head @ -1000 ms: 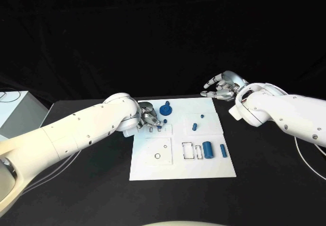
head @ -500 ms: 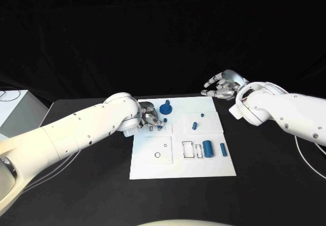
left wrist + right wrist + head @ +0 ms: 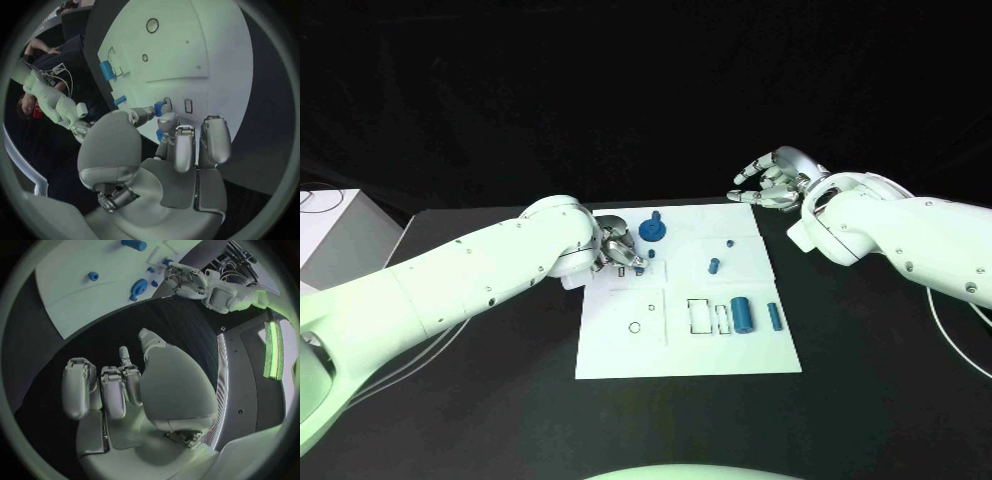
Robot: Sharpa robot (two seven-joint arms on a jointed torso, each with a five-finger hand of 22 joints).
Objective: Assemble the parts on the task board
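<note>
my left hand pinches a small blue part at the far left of the task board, low over it, i think to seat it in a slot there. my right hand waits beyond the board's far right corner, fingers loosely curled and holding nothing (out of the way).

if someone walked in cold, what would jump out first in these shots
The white task board in the middle of the black table, dotted with small blue parts, catches the eye first. Next, the left hand at the board's far left corner, its fingertips at a small blue part beside a blue gear-like part. The right hand hangs off the board's far right corner, fingers curled, holding nothing.
</note>
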